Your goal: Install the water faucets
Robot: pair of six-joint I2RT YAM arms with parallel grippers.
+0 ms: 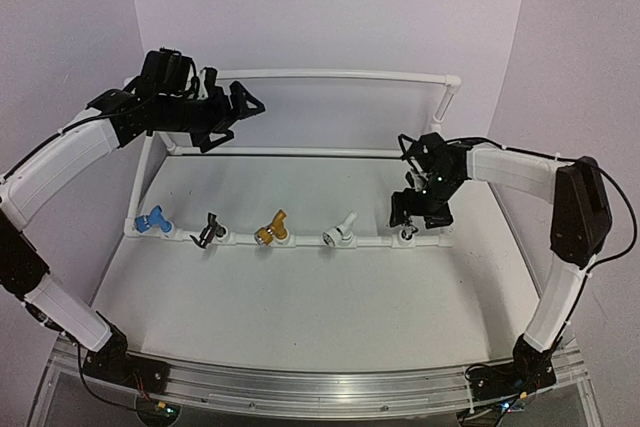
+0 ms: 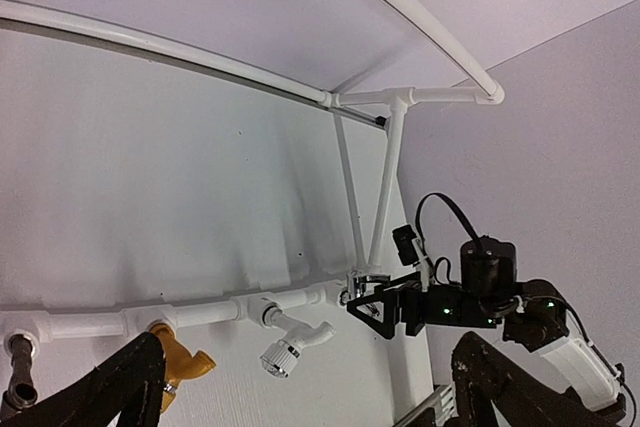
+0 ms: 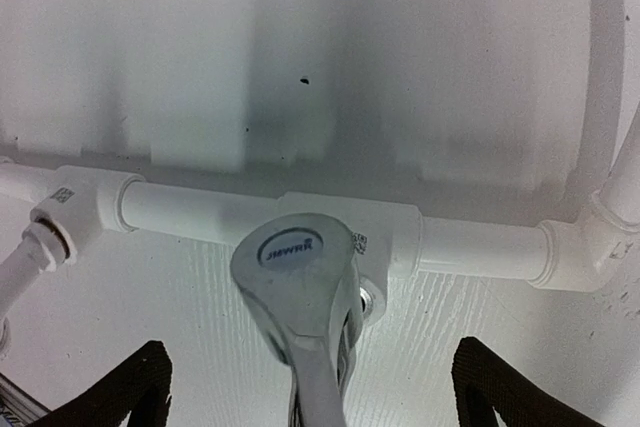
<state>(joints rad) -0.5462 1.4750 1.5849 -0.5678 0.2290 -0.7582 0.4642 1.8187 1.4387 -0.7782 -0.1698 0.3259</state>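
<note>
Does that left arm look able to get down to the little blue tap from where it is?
Probably yes. The left gripper hangs open up at the left, the blue tap sits lower down on the front pipe, and nothing covers it.

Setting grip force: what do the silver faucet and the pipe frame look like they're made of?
Silver faucet: seemingly chrome-finished metal, glossy grey with reflections and a logo on the handle; plated plastic is possible. Pipe frame: apparently white plastic, smooth and semi-matte, with moulded socket joints.

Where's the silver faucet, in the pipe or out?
In: silver faucet sits in the pipe tee; right fingers spread either side.
</note>
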